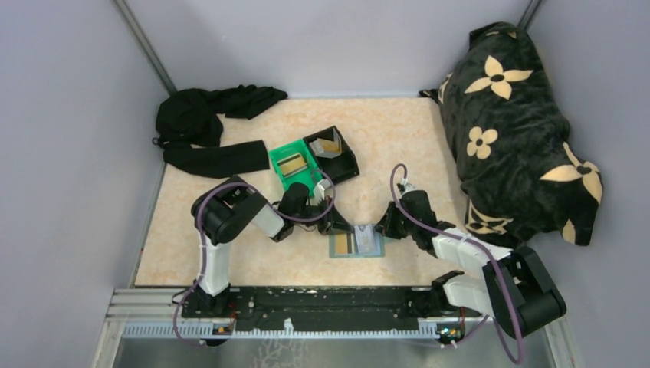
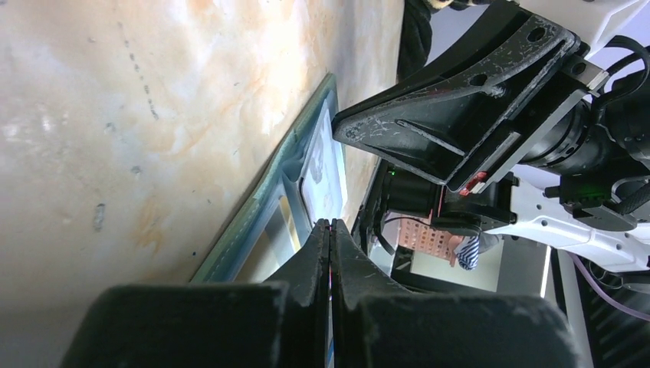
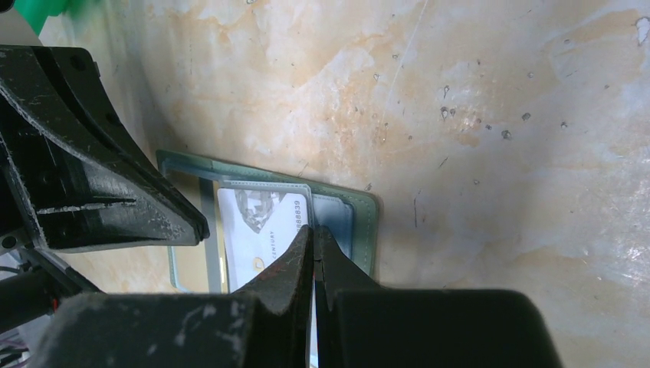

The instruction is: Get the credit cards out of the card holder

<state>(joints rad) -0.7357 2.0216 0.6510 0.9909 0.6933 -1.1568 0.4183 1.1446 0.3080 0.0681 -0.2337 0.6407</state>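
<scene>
The card holder (image 1: 357, 254) lies open and flat on the table (image 1: 398, 138), between the two grippers. A pale grey card (image 3: 257, 230) sits in one panel and a tan card (image 1: 343, 243) with a dark stripe in the other. The left gripper (image 2: 329, 227) has its fingers pressed together and holds nothing, close to the holder's edge. The right gripper (image 3: 313, 230) is closed on the edge of the holder's clear sleeve, with its tips over the pale grey card.

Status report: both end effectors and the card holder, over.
Left end effector, right end effector shut, at open card holder. Pale card inside. Tan card in it too.
</scene>
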